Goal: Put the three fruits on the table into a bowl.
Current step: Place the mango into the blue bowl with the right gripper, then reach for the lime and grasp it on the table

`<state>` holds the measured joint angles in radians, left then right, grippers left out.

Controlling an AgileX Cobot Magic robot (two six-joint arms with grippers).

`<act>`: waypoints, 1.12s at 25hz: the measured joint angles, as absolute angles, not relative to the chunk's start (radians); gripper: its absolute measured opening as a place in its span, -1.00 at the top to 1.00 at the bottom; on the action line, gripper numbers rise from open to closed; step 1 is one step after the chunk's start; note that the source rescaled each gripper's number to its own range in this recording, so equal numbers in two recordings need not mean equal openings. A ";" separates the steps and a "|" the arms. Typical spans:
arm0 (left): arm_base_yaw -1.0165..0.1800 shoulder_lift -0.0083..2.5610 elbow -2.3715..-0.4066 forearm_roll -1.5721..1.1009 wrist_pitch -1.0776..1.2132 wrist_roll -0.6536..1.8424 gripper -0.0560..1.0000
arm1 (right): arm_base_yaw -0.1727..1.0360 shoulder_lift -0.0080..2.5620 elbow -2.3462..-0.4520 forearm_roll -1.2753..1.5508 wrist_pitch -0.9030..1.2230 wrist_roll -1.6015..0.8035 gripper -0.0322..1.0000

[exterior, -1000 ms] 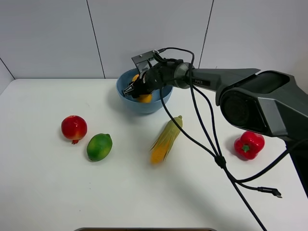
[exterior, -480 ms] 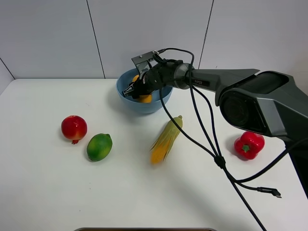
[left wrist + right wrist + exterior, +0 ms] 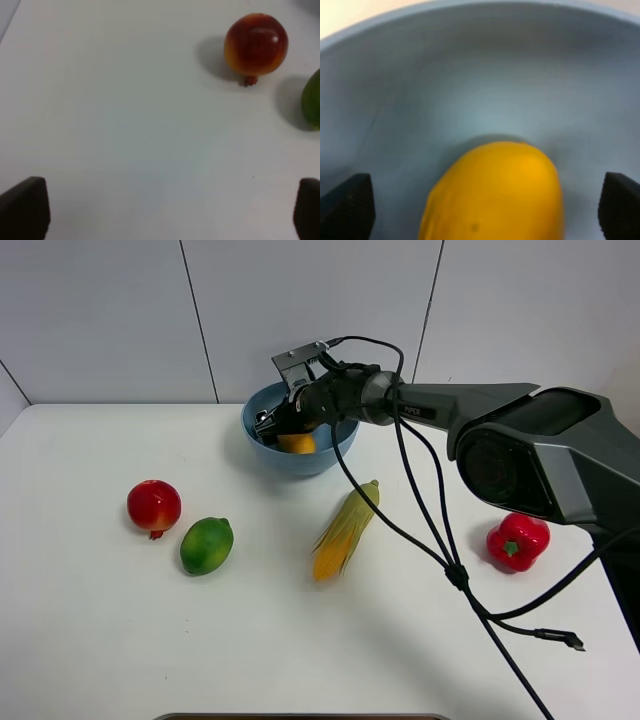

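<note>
Nearest you, your left gripper (image 3: 165, 212) hangs over the table (image 3: 125, 125), its fingers spread wide. Beyond it, the lime (image 3: 206, 545) and the pomegranate (image 3: 153, 507) lie near each other but not touching, well apart from the corn cob (image 3: 345, 530). Farthest back, the mango (image 3: 297, 443) lies inside the bowl (image 3: 325, 455). Your right gripper (image 3: 270, 425) reaches into the bowl, fingers parted and clear of the mango on both sides.

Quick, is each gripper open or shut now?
Left gripper: open, empty.
Right gripper: open, yellow-orange oval mango loose between its jaws, in the light-blue bowl.
</note>
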<state>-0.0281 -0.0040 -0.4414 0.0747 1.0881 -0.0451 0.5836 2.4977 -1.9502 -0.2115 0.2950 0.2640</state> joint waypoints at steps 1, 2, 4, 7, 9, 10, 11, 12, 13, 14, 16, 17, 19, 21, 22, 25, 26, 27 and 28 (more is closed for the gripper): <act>-0.028 -0.004 -0.441 0.075 1.088 -0.045 -1.00 | 0.584 2.498 -1.950 -0.211 0.295 0.264 -0.58; -0.028 -0.004 -0.441 0.075 1.088 -0.045 -1.00 | 0.584 2.498 -1.950 -0.211 0.295 0.264 -0.60; -0.028 -0.004 -0.441 0.075 1.088 -0.045 -1.00 | 0.584 2.495 -1.950 -0.211 0.295 0.264 -0.64; -0.028 -0.004 -0.441 0.075 1.088 -0.045 -1.00 | 0.584 2.474 -1.950 -0.212 0.316 0.264 -0.65; -0.028 -0.004 -0.441 0.075 1.088 -0.045 -1.00 | 0.585 2.450 -1.950 -0.212 0.337 0.264 -0.65; -0.028 -0.004 -0.441 0.075 1.088 -0.045 -1.00 | 0.587 2.436 -1.950 -0.212 0.347 0.264 -0.65; -0.028 -0.004 -0.441 0.075 1.088 -0.045 -1.00 | 0.588 2.421 -1.950 -0.212 0.355 0.264 -0.65; -0.028 -0.004 -0.441 0.075 1.088 -0.045 -1.00 | 0.590 2.408 -1.950 -0.212 0.367 0.264 -0.65; -0.028 -0.004 -0.441 0.075 1.088 -0.045 -1.00 | 0.593 2.391 -1.950 -0.212 0.377 0.264 -0.65; -0.028 -0.004 -0.441 0.075 1.088 -0.045 -1.00 | 0.596 2.373 -1.950 -0.214 0.392 0.264 -0.65; -0.028 -0.004 -0.441 0.075 1.088 -0.045 -1.00 | 0.606 2.336 -1.950 -0.214 0.427 0.264 -0.65; -0.028 -0.004 -0.441 0.075 1.088 -0.045 -1.00 | 0.610 2.313 -1.950 -0.214 0.450 0.264 -0.65; -0.028 -0.004 -0.441 0.075 1.088 -0.045 -1.00 | 0.619 2.270 -1.950 -0.214 0.487 0.264 -0.65; -0.028 -0.004 -0.441 0.075 1.088 -0.045 -1.00 | 0.627 2.224 -1.950 -0.218 0.519 0.264 -0.73; -0.028 -0.004 -0.441 0.075 1.088 -0.045 -1.00 | 0.629 2.203 -1.950 -0.222 0.530 0.264 -0.80; -0.028 -0.004 -0.441 0.075 1.088 -0.045 -1.00 | 0.639 2.128 -1.950 -0.231 0.574 0.264 -0.96; -0.028 -0.004 -0.441 0.075 1.088 -0.045 -1.00 | 0.642 2.106 -1.950 -0.231 0.586 0.264 -0.98; -0.028 -0.004 -0.441 0.075 1.088 -0.045 -1.00 | 0.644 2.080 -1.950 -0.231 0.600 0.264 -0.99; -0.028 -0.004 -0.441 0.075 1.088 -0.045 -1.00 | 0.645 2.054 -1.950 -0.231 0.616 0.264 -0.99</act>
<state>-0.0281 -0.0040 -0.4414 0.0747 1.0881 -0.0451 0.6451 2.0544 -1.9502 -0.2313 0.6157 0.2640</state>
